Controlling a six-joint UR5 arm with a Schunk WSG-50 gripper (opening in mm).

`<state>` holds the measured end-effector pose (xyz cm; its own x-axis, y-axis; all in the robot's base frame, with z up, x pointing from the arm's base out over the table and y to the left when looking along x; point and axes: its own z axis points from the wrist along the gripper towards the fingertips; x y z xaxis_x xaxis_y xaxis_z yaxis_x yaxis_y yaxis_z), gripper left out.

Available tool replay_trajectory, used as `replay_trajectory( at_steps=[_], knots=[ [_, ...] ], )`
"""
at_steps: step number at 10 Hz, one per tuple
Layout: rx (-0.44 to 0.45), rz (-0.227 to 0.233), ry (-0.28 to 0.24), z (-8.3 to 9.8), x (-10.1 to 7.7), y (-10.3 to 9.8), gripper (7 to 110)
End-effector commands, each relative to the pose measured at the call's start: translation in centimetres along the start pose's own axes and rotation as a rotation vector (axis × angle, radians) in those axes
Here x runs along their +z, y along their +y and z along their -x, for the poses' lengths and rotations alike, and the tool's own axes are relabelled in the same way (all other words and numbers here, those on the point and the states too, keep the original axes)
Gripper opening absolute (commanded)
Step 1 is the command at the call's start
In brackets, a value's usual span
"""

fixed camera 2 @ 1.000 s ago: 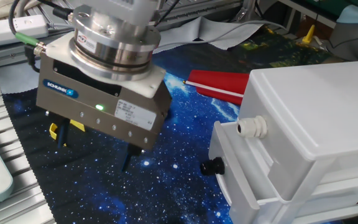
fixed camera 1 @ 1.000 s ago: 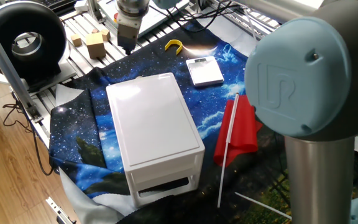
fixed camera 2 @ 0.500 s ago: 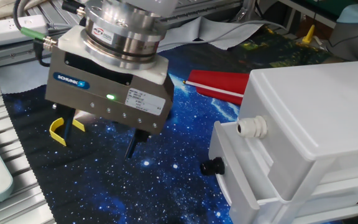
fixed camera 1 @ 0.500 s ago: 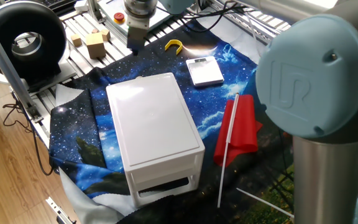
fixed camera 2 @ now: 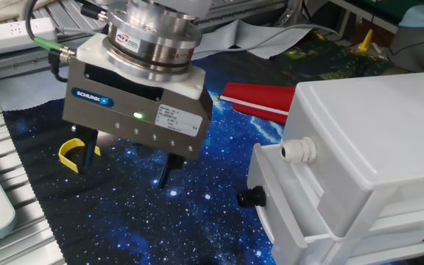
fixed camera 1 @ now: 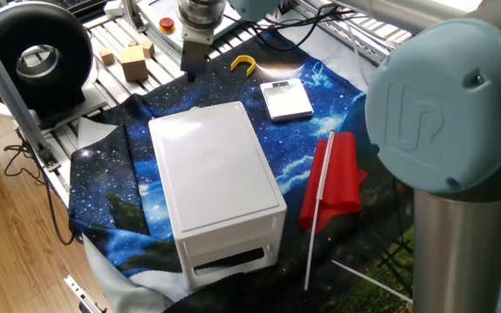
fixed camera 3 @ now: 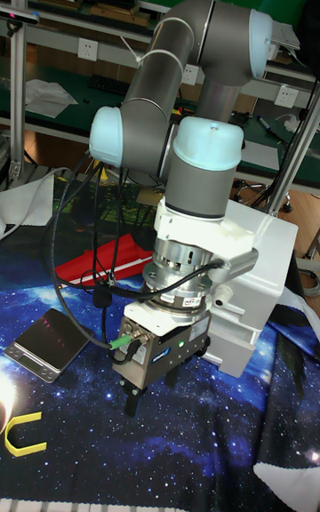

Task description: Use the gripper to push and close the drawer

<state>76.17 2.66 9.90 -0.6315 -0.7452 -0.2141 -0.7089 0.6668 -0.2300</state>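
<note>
The white plastic cabinet (fixed camera 1: 216,169) stands on the starry blue cloth. Its drawer (fixed camera 2: 272,175) sticks out of the end that faces my gripper, with a white knob (fixed camera 2: 299,151) above a black knob (fixed camera 2: 252,197). In one fixed view that end is turned away and hidden. My gripper (fixed camera 2: 122,168) hangs well above the cloth a short way in front of the drawer, fingers pointing down, not touching it. Its black fingertips (fixed camera 2: 164,175) stand apart with nothing between them. It also shows past the cabinet's far end, as the gripper (fixed camera 1: 188,71).
A red flag on a white stick (fixed camera 1: 330,178) lies right of the cabinet. A small flat white device (fixed camera 1: 286,99) and a yellow C-shaped piece (fixed camera 1: 244,63) lie near the gripper. Wooden blocks (fixed camera 1: 133,61) and a black round housing (fixed camera 1: 33,56) sit at the back left. The arm's big joint (fixed camera 1: 446,113) fills the right foreground.
The gripper has shifted sideways along the cloth toward the cabinet's drawer end, coming a little closer to it. Its fingers stay apart. The cabinet and drawer have not moved.
</note>
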Motion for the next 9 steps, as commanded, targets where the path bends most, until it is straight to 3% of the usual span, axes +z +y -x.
replay_trajectory(
  at_steps=[1, 6, 9],
  knots=[
    [0.026, -0.007, 0.011, 0.1, 0.0, -0.5, 7],
    [0.019, 0.01, 0.048, 3.0, 0.4, -4.5, 7],
    [0.021, -0.015, 0.092, 1.9, 0.3, -5.1, 7]
  ],
)
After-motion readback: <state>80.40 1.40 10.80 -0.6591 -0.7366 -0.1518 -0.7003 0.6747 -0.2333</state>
